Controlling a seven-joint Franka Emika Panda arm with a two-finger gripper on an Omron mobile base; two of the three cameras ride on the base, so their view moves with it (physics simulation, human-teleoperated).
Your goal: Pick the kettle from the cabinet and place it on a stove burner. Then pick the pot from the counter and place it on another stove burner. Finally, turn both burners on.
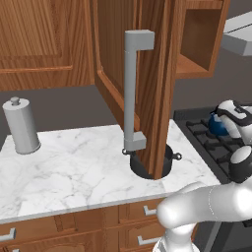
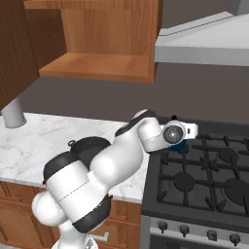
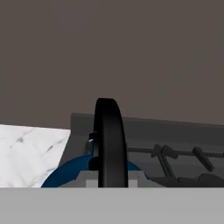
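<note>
**Kettle held over the rear left corner of the cooktop, first placement under way.**

Nearest the hand camera, the gripper [image 3: 112,177] has its jaws pinched on the thin black arched handle of the kettle [image 3: 70,174], whose blue body hangs just below; from the left base camera the kettle [image 1: 217,124] appears partly hidden behind the wrist, above the grates of the stove burners [image 2: 194,177]. Whether its base touches a grate cannot be told. Beyond the arm, the pot [image 1: 168,158] sits on the counter [image 1: 74,162], under the open door of the cabinet [image 1: 157,74]. The step in hand appears to be setting the kettle on a burner; the next move calls for lowering it squarely onto one grate before letting go.
</note>
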